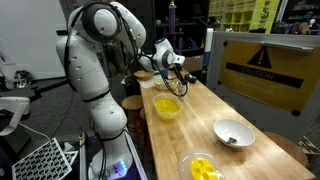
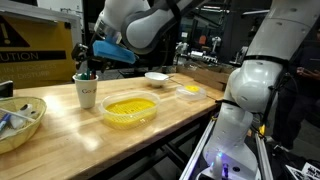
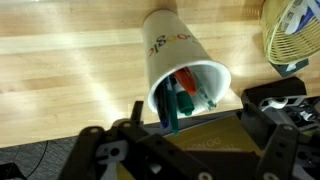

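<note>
Hovering my wide-open gripper (image 2: 86, 66), I saw a white tapered paper cup (image 2: 87, 93) holding glossy markers (image 3: 185, 95) on the smooth wooden tabletop (image 2: 60, 128).

Wooden table (image 2: 70, 125), cup (image 2: 87, 92), yellow bowl (image 2: 130, 110), basket (image 2: 20, 122)

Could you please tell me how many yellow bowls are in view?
1: a yellow bowl beside the paper cup. None seems hidden.

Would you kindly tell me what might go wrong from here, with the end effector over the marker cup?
The open end effector hangs just above the paper cup; clipping its rim might tip it. The cup stands near the table edge, so spilled markers might roll off.
</note>
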Robot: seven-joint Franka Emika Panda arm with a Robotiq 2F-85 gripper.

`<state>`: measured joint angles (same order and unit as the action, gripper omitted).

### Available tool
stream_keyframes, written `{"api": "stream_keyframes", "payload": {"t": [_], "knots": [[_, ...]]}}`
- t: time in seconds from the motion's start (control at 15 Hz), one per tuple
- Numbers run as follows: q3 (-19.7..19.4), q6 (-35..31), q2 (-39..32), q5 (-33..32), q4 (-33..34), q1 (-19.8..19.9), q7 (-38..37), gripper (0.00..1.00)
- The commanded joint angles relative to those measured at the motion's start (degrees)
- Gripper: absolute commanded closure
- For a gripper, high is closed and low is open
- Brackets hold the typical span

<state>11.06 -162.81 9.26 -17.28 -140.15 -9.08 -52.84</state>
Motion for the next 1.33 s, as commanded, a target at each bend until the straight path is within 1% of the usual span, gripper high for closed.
{"api": "stream_keyframes", "payload": {"t": [0.0, 0.33, 1.27], "knots": [[-0.15, -1.10, 1.08, 0.42, -1.37, -0.08, -0.22, 0.00], [-0.22, -1.30, 0.93, 0.31, -1.30, 0.05, -0.29, 0.00], [-1.75, -1.40, -0.71, 1.25, 0.19, -0.50, 2.52, 0.00]]}}
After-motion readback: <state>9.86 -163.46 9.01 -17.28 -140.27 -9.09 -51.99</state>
